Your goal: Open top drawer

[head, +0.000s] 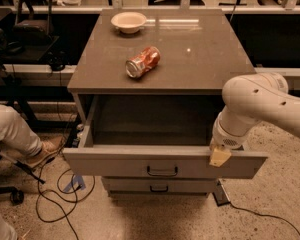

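The top drawer (pixel 115 163) is a wide grey-beige drawer with a small black bar handle (pixel 162 172) at its centre. It stands pulled well out of the cabinet, and its deep box looks empty. My gripper (pixel 219 156) hangs from the white arm at the right end of the drawer's front, with a tan fingertip hooked over the top edge. A narrower drawer front (pixel 160 186) with a like handle sits closed below.
A crushed red can (pixel 142 61) lies on the cabinet top (pixel 200 54), and a white bowl (pixel 128 21) stands at its back. A seated person's leg and shoe (pixel 42 151) are at the left. Cables (pixel 55 194) lie on the floor.
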{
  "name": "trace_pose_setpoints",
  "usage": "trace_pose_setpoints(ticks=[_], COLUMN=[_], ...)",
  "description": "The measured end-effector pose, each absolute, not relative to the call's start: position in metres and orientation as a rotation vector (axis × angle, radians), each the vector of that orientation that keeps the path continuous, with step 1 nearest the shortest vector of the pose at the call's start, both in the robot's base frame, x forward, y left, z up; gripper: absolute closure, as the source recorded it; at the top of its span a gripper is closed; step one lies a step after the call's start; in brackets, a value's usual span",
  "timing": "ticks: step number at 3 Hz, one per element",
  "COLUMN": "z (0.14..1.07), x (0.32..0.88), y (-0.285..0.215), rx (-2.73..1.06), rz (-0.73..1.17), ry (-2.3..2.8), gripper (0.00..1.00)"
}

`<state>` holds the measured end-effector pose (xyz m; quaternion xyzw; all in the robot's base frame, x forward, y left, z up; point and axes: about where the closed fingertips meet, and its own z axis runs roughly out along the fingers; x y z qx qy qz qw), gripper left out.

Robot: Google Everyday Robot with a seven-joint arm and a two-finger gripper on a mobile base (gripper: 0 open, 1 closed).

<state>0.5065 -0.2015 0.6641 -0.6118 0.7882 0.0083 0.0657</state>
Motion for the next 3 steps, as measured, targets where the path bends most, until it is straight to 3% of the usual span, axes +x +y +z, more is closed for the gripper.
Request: trace_pose_setpoints(ticks=[1, 2, 3], z=[0.6636, 0.6627, 0.6621], x=[0.5056, 0.5047, 0.5041], y=[-0.2019, -0.202, -0.2021], rx=[-1.846, -1.848, -1.85], rz=[0.026, 0.027, 0.028], ry=[2.379, 2.38, 2.381], gripper=[0.75, 0.44, 0.19])
